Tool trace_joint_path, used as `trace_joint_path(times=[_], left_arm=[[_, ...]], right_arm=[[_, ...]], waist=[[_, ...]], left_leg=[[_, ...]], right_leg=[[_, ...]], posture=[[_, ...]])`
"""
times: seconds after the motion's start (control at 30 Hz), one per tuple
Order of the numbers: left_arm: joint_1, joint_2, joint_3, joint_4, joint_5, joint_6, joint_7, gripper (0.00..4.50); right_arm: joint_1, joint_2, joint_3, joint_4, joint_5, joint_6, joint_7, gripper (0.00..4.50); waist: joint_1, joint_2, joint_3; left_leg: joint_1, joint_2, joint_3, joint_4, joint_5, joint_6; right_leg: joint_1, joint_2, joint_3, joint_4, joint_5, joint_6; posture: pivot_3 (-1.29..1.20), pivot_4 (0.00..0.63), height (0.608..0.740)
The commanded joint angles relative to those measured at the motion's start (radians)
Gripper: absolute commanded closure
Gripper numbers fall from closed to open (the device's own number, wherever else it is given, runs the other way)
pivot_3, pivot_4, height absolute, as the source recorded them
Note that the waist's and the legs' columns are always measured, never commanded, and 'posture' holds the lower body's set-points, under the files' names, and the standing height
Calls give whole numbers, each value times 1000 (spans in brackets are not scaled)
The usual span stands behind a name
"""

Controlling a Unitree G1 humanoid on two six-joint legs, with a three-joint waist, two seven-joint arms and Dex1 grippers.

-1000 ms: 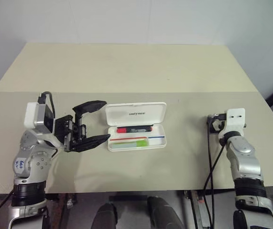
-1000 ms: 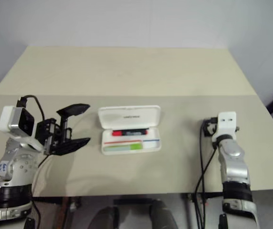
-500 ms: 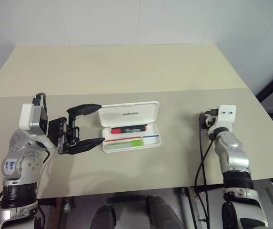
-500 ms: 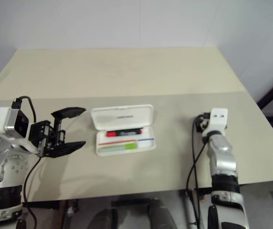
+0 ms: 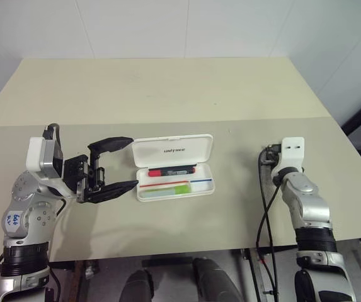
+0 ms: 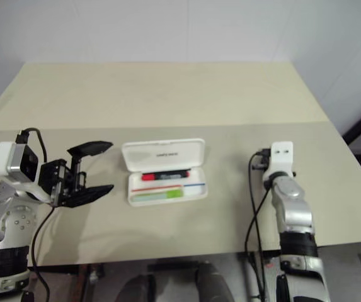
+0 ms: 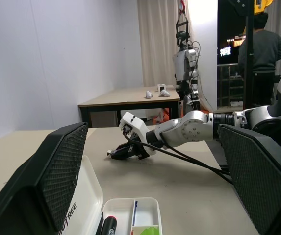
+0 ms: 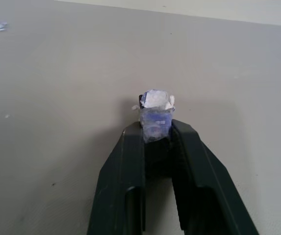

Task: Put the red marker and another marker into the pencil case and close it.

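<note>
The white rectangular hard-plastic pencil case (image 5: 174,168) lies open on the beige table (image 5: 167,94), lid raised, just past the tips of the left gripper (image 5: 117,165); that gripper hangs above the table with its two black fingers spread wide and empty; the slim black marker with red cap (image 5: 172,170) lies in the tray on the side nearer the lid, and the flat pale green highlighter (image 5: 164,189) lies beside it on the near side; well off to the case's other side, the right gripper (image 8: 157,128) sits low over the table, its fingers closed on a small blue-and-white block at their tips.
</note>
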Motion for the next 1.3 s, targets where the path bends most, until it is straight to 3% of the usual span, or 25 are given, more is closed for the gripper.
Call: trace_joint_path(times=[0.03, 0.4, 0.63, 1.0, 1.3], left_arm=[[-3, 4, 27, -25, -11, -9, 3, 0], [25, 19, 42, -13, -32, 9, -41, 0], [97, 58, 70, -8, -18, 9, -103, 0], [192, 131, 166, 46, -5, -27, -196, 0], [216, 168, 234, 90, 7, -56, -222, 0]], right_arm=[[17, -49, 18, -174, 64, 22, 129, 4125], [83, -286, 95, -618, 369, 195, 594, 4125], [25, -430, 275, -645, 326, 164, 805, 4125], [-145, -356, 472, -458, 175, 9, 920, 4125], [-180, -336, 508, -312, 88, -100, 1000, 4125]], waist=[[-1, 2, 1], [17, 2, 2], [20, 2, 2], [26, 2, 2], [39, 1, 2]], left_leg=[[0, 0, 0, 0, 0, 0], [-1, 0, 0, 0, 0, 0], [-2, 1, 0, 0, -1, 0], [-3, 2, -1, -2, -1, -1], [-3, 2, -3, -7, -2, -2]], right_leg=[[0, 0, 0, 0, 0, 0], [-1, 0, 0, -1, 0, 0], [-1, -1, -1, -3, 0, 0], [-2, -4, -4, -4, -2, -3], [-5, -4, -7, -4, -3, -6]], posture=[[0, 150, 740], [0, 150, 740], [0, 150, 740], [0, 150, 740], [0, 150, 740]])
